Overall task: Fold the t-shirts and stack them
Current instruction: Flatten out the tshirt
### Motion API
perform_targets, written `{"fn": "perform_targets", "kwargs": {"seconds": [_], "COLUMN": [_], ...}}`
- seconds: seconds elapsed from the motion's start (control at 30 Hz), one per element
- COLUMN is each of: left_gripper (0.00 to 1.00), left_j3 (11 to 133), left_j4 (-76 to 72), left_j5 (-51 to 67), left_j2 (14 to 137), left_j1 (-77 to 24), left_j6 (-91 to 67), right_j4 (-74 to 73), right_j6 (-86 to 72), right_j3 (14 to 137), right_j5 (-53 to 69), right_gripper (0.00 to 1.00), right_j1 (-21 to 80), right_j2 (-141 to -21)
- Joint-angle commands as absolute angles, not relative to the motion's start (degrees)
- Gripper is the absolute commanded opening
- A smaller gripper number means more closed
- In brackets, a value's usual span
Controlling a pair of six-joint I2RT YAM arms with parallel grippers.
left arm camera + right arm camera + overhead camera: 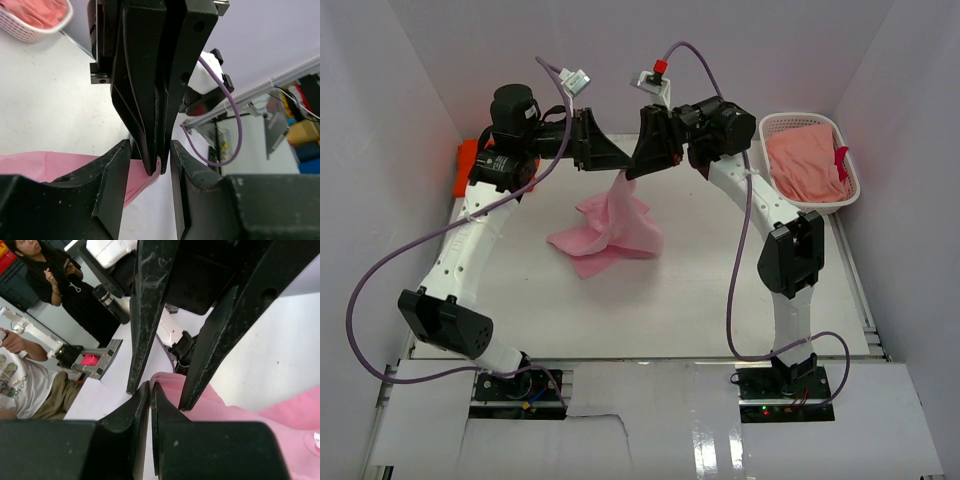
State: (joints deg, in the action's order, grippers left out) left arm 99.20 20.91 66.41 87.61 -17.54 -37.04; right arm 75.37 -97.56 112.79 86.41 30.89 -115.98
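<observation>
The right claw [150, 386] pinches the pink t-shirt [610, 235], which hangs down to the desk [700, 305] near the middle of its far edge. The left claw [150, 145] stands spread around the right one

No word, brand, number or sign can be read in any view. The only print is a dark graphic on the white shirt [14, 376] of a seated person [42, 396] at nine o'clock in the right wrist view, and it is too blurred to read.
</observation>
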Motion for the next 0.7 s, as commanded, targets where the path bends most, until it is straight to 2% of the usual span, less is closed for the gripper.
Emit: {"fn": "perform_targets", "kwargs": {"seconds": [0.0, 0.13, 0.27, 0.37, 0.4, 0.47, 0.5, 0.57, 0.6, 0.67], "left_gripper": [0.47, 0.5, 0.55, 0.55, 0.55, 0.55, 0.56, 0.57, 0.59, 0.62], "left_j3": [98.6, 91.2, 83.8, 80.3, 79.7, 77.7, 76.7, 72.4, 70.6, 67.0], "left_j4": [20.7, 20.3, 18.7, 17.8, 17.8, 17.6, 17.2, 14.7, 13.6, 10.1], "left_j5": [59.4, 50.6, 39.1, 36.6, 35.3, 33.7, 31.9, 29.6, 26.8, 24.3], "left_j2": [82.6, 77.0, 69.9, 68.4, 68.1, 67.9, 67.3, 66.3, 64.6, 63.1], "left_j1": [-17.3, -16.6, -16.3, -16.1, -16.2, -16.0, -16.0, -16.1, -16.1, -16.1], "left_j6": [-34.0, -30.7, -27.8, -26.8, -26.5, -25.9, -25.6, -24.7, -24.4, -23.3], "right_j4": [107.1, 99.4, 84.3, 72.8, 62.3, 52.0, 39.0, 21.6, 6.8, 4.3], "right_j6": [-102.3, -99.5, -89.1, -75.8, -68.4, -61.0, -56.6, -37.9, -31.6, -27.1], "right_j3": [123.1, 128.6, 123.8, 120.9, 120.9, 122.0, 122.7, 126.6, 128.0, 127.3], "right_j5": [94.6, 93.0, 89.2, 86.8, 85.0, 82.9, 80.9, 77.1, 71.3, 67.9], "right_gripper": [0.08, 0.08, 0.08, 0.08, 0.08, 0.08, 0.08, 0.08, 0.08, 0.08], "right_j1": [30.8, 29.3, 25.8, 23.7, 22.7, 21.5, 20.8, 20.2, 19.9, 18.8], "right_j2": [-118.5, -119.7, -115.2, -112.2, -111.7, -110.5, -110.1, -108.8, -108.5, -107.8]}}
